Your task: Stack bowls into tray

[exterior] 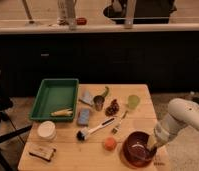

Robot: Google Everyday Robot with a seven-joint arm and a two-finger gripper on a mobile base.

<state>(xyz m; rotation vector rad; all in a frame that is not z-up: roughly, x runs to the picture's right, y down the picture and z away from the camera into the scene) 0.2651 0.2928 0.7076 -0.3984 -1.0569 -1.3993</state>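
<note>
A glossy dark maroon bowl (137,149) sits at the front right of the wooden table (68,150). Its lower rim looks reddish-orange; I cannot make out a separate orange bowl. My gripper (152,145) is at the bowl's right rim, at the end of the white arm (185,117) that reaches in from the right. The green tray (48,97) lies at the table's back left, far from the gripper, with a yellow item (61,112) lying in its front part.
Between bowl and tray lie a small orange round thing (109,143), a dish brush (93,130), a fork (118,125), a blue sponge (84,116), a metal cup (98,103) and a green cup (133,102). A white bowl (46,130) and a snack bar (42,151) sit front left.
</note>
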